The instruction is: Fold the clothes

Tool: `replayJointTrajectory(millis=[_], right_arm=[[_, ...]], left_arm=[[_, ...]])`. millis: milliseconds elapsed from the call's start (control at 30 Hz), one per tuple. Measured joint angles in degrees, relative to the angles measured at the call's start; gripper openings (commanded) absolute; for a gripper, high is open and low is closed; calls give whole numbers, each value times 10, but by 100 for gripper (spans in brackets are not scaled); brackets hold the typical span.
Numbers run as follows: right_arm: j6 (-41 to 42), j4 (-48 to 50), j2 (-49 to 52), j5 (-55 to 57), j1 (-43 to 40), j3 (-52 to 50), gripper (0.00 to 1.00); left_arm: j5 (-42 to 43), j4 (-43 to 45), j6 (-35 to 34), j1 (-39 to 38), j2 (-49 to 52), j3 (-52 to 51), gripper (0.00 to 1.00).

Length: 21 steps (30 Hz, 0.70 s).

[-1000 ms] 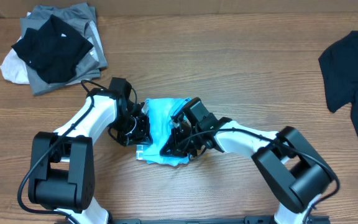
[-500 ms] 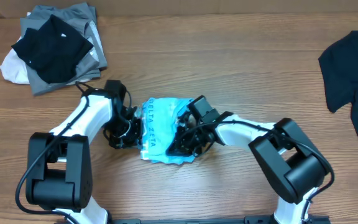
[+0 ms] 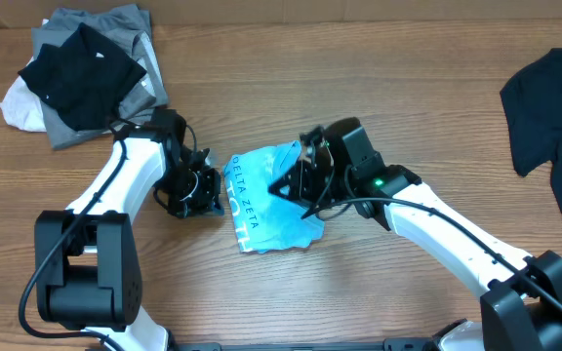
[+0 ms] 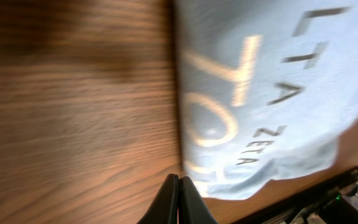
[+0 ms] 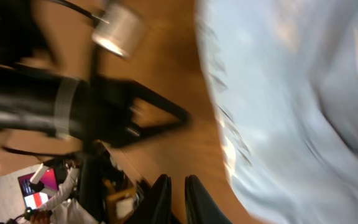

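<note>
With the left gripper [image 4: 180,186] clenched on nothing just beside the folded blue shirt [image 3: 266,207] in the middle of the table [image 3: 388,88], and the right gripper [image 5: 178,186] parted a crack over it, empty, either may snag a loose edge on withdrawal and pull the fold open.

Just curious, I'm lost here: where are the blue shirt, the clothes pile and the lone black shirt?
blue shirt [image 3: 271,216]: overhead view, its plain middle.
clothes pile [image 3: 84,70]: overhead view, black garment on top.
lone black shirt [image 3: 554,102]: overhead view, its body.
</note>
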Motion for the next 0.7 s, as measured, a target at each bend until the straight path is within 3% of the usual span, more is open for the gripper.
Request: replayJointTrajectory(millis=[167, 433, 700], right_arm=[[-6, 66, 1, 2, -5, 5, 7], [-11, 189, 84, -35, -12, 7, 4], [1, 285, 193, -84, -13, 7, 4]], left_arm=[[-4, 4, -17, -3, 0, 0, 17], [-11, 11, -33, -3, 0, 0, 13], [2, 73, -47, -3, 0, 0, 12]])
